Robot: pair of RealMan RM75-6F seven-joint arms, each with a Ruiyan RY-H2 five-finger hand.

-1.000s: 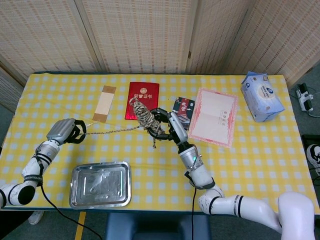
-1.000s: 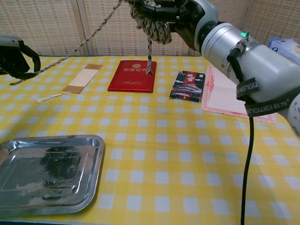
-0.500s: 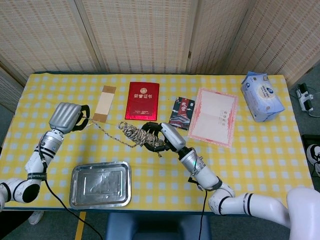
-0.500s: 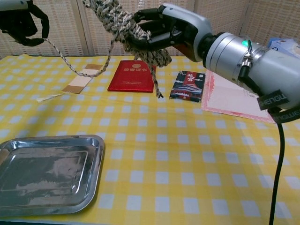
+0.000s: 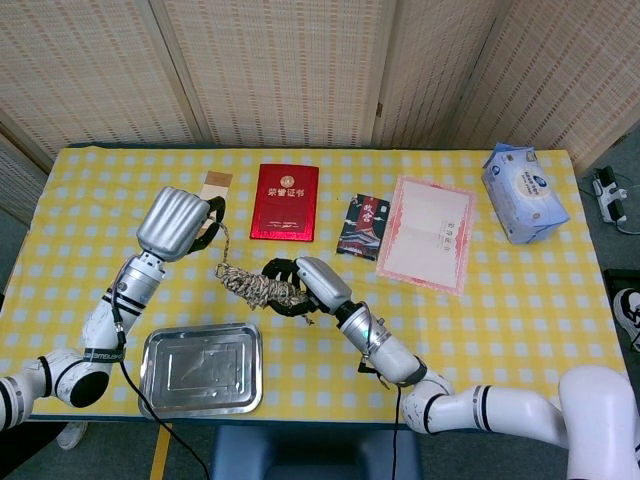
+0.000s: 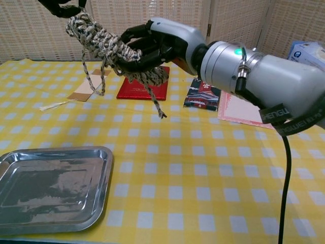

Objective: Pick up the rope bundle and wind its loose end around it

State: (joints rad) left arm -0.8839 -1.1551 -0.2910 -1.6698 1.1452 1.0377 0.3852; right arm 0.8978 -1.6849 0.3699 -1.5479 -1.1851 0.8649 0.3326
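Rope slack, left hand close to the bundle

Rope bundle [image 6: 114,51] sits in my right hand [image 5: 305,280], fingers curled around its right half, held in the air above the yellow checked table [image 5: 480,320], over the bare cloth between the red booklet [image 5: 285,201] and the steel tray [image 5: 200,368]. It lies nearly level, its free left end pointing toward my left hand [image 5: 180,222].

What changed over the last second: the bundle was upright near the red booklet with the loose end [image 5: 223,250] stretched far out to my left hand at the table's left side. Now the bundle has tipped over and come toward me, and my left hand has travelled in until it sits just above the bundle's left tip. The long span of rope between them has shrunk to a short length rising from the bundle into my left hand, whose fingers are closed on it (the chest view crops most of that hand, so I judge this from the head view).

To me that reads as a turn being laid on. A short tail [image 6: 155,104] dangles under the bundle. Next I would carry the left hand around the bundle again, adding tension so the wrap doesn't slip off the tip.
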